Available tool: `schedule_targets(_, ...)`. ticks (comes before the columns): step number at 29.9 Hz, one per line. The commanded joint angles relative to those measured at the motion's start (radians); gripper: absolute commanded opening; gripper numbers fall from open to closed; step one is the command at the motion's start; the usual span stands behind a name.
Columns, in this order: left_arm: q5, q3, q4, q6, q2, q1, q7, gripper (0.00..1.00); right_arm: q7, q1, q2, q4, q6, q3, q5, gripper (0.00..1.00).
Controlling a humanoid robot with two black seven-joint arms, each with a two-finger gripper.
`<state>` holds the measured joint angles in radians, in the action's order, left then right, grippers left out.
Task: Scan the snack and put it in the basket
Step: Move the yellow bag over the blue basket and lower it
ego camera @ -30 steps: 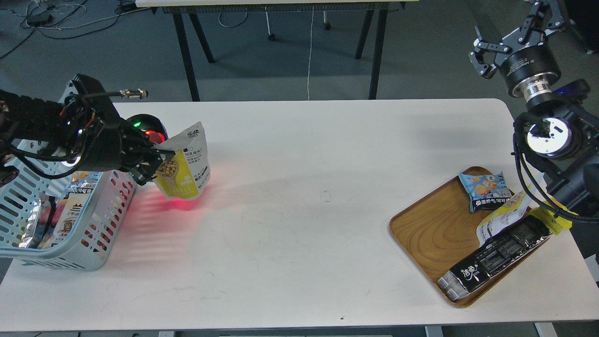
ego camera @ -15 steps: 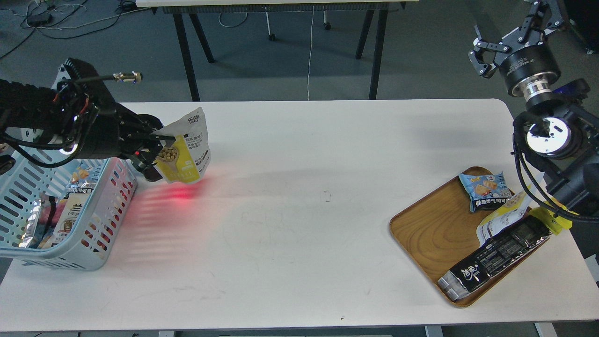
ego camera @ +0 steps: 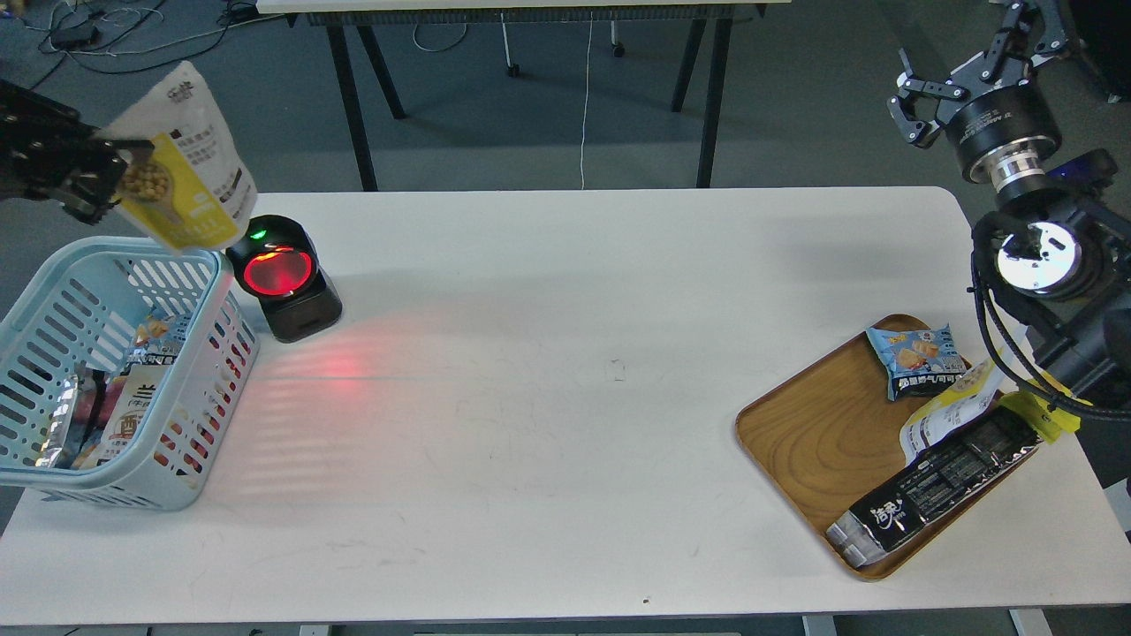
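My left gripper (ego camera: 110,172) is shut on the snack (ego camera: 181,168), a yellow-and-white pouch picturing tan balls. It holds the pouch in the air above the far rim of the light blue basket (ego camera: 190,389) at the table's left end. The basket holds several snack packs. The black scanner (ego camera: 283,278) with its glowing red window stands just right of the basket. My right gripper (ego camera: 919,110) is raised beyond the table's far right corner, fingers spread and empty.
A brown wooden tray (ego camera: 822,433) at the right holds a small blue packet (ego camera: 914,358), a long black pack (ego camera: 937,486) and a yellow-and-white pouch (ego camera: 950,411). Black table legs stand beyond the far edge.
My left gripper has lifted the snack up and to the left, away from in front of the scanner to above the basket. The scanner is now uncovered. The right arm has not moved.
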<state>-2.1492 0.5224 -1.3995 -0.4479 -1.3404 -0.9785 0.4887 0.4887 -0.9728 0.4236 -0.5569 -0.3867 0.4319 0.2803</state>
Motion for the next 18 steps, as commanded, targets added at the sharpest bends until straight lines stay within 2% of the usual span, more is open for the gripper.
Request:
schedule_targets(1, 0.006, -0.051, 0.028, 0.069, -0.068, 0.015, 0.000, 0.00, 0.000, 0.005, 0.007, 0.003, -0.001, -0.002, -0.001, 0.99)
schedule_targets(6, 0.006, -0.149, 0.033, 0.130, -0.082, 0.015, 0.000, 0.00, 0.000, 0.003, 0.007, 0.005, -0.001, -0.002, -0.015, 0.99)
schedule_targets(10, 0.003, -0.166, -0.007, 0.138, -0.094, 0.015, 0.000, 0.00, 0.000, -0.001, 0.009, 0.005, -0.001, -0.002, -0.023, 0.99)
schedule_targets(18, 0.000, -0.223, -0.003, 0.143, -0.097, 0.017, 0.000, 0.00, 0.000, 0.002, 0.020, 0.006, -0.003, -0.002, -0.023, 0.99)
